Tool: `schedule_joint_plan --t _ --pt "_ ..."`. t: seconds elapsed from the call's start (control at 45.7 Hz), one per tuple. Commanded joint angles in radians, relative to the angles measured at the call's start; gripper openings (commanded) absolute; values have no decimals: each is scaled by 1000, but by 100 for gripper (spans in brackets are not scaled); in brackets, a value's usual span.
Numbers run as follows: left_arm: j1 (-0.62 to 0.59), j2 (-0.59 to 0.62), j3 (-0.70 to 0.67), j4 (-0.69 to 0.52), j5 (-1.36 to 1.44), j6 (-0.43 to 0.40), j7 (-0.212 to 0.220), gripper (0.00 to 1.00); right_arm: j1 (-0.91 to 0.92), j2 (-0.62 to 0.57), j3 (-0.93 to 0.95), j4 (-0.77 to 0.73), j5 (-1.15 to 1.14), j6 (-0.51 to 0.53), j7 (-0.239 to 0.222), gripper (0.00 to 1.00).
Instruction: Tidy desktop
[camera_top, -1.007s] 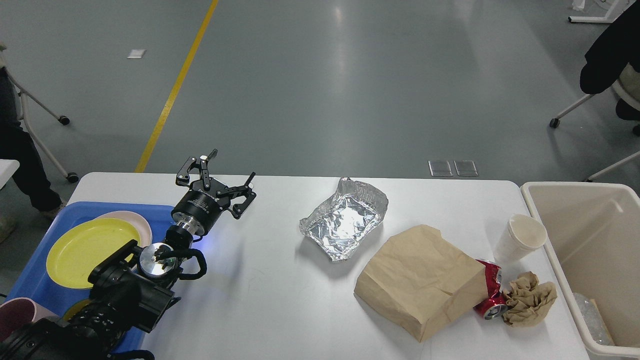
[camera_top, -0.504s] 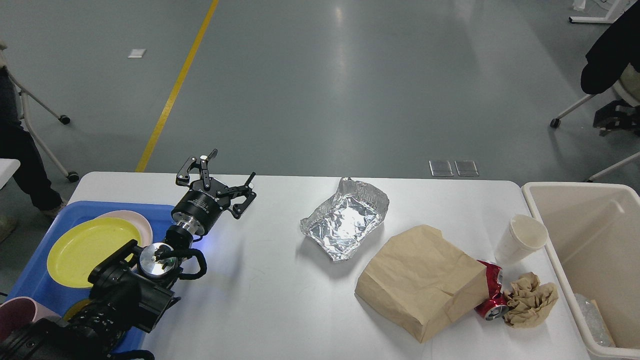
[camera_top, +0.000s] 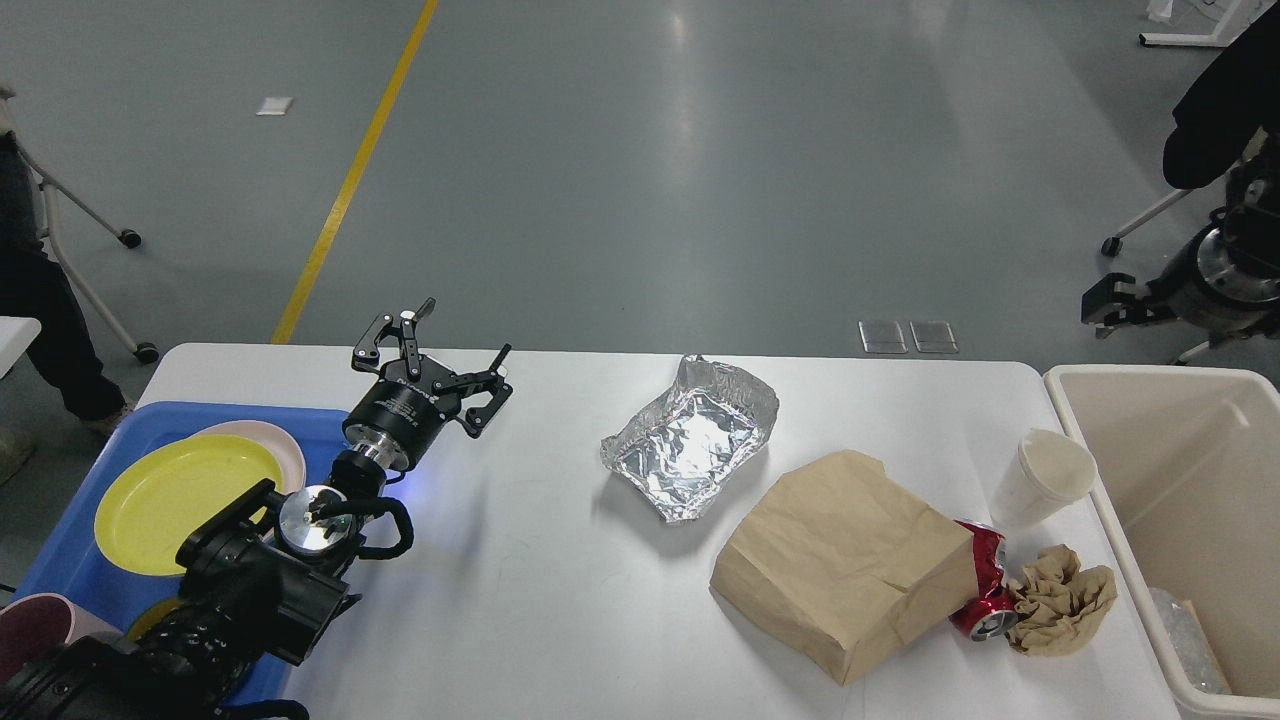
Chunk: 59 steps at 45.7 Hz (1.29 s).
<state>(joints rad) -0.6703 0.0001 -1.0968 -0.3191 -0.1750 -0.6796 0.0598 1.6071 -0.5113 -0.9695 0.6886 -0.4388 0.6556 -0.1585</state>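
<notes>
Head view. The desktop (camera_top: 560, 600), white with rounded corners, fills the lower half of the frame from about 9 o'clock round to 4 o'clock. Left gripper (camera_top: 455, 345) hangs over the desktop's far-left part, at roughly 10 o'clock from frame centre; its two fingers are spread wide apart with nothing between them. Its arm runs back toward 7 o'clock over a blue tray (camera_top: 150, 420). The tray sits on the left end of the desktop and carries a yellow plate (camera_top: 175, 495) lying on top of a pale pink plate (camera_top: 285, 445); a mauve cup (camera_top: 35, 625) shows at the tray's near corner. Crumpled foil (camera_top: 690, 440) lies open near desktop centre, well apart from the left gripper. At 4 o'clock from the foil, just beside it, a brown paper bag (camera_top: 840, 565) lies on its side. A crushed red can (camera_top: 985, 585) touches the bag's right edge, and a wadded brown napkin (camera_top: 1060, 595) touches the can. A white paper cup (camera_top: 1045, 475) stands tilted at 12 o'clock from the napkin, near the desktop's right edge. A beige bin (camera_top: 1130, 460) stands just beside that edge. The right gripper (camera_top: 1110, 300) shows at 3 o'clock of the frame, above the floor beyond the bin; it is dark and small, so I cannot tell how far it is open.
</notes>
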Motion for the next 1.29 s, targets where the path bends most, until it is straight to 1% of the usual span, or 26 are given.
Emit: schedule_joint_plan --t 0.0,0.175,0.394,0.613,1.007,1.27 --pt "0 0 0 0 0 0 0 97 -21 28 0 0 18 4 1 100" --pt "0 0 0 0 0 0 0 97 -65 40 0 -1 29 -8 2 100" --pt "0 0 0 0 0 0 0 97 -147 56 -5 -11 147 -25 2 100" --pt "0 0 0 0 0 0 0 97 -188 62 -5 -14 149 -30 2 100" --pt "0 0 0 0 0 0 0 97 -294 89 -8 -37 149 -166 1 100" --pt "0 0 0 0 0 0 0 97 -342 89 3 -90 149 -180 1 100"
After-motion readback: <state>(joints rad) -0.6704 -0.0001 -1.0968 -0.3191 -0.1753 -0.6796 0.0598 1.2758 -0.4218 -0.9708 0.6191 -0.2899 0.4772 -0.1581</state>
